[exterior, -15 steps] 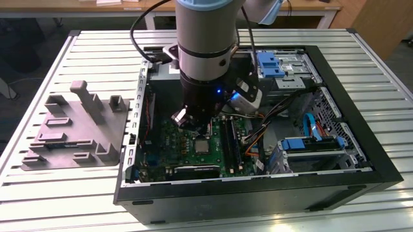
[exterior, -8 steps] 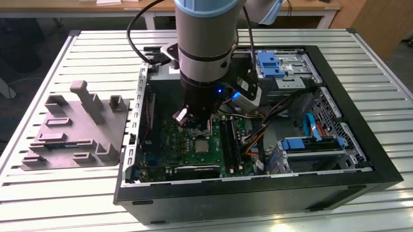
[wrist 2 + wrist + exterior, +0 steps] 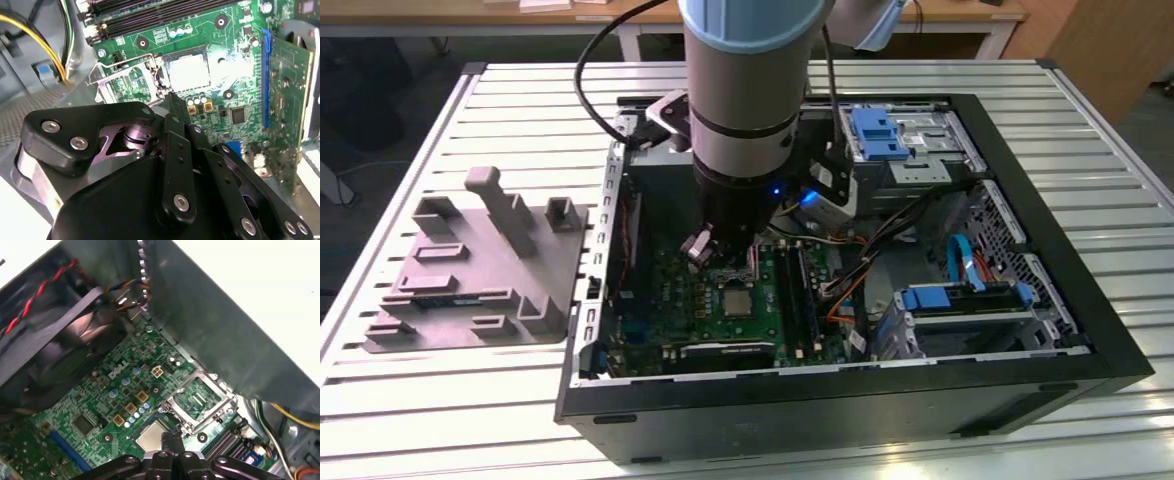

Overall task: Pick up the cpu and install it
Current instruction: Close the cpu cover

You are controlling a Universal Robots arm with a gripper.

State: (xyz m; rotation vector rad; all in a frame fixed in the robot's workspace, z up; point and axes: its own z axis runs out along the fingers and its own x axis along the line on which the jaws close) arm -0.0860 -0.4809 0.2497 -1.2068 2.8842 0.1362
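The gripper point(image 3: 172, 436) has its fingers pressed together with nothing between them, tips poised just over the edge of the cpu point(image 3: 151, 436); the cpu lies flat in its socket on the motherboard point(image 3: 95, 405), at the gripper's 6 o'clock in the exterior view; the metal frame point(image 3: 200, 399) stands swung open beside it; placing looks done, I judge, securing not; any further move calls for a light, square touch.

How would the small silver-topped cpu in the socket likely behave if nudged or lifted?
The small flat square cpu with a pale metal top looks rigid, so it probably won't flex. Flat and low, it shouldn't roll or tip. Its smooth top may be slippery, and sitting inside the black socket it likely resists sideways pushes.
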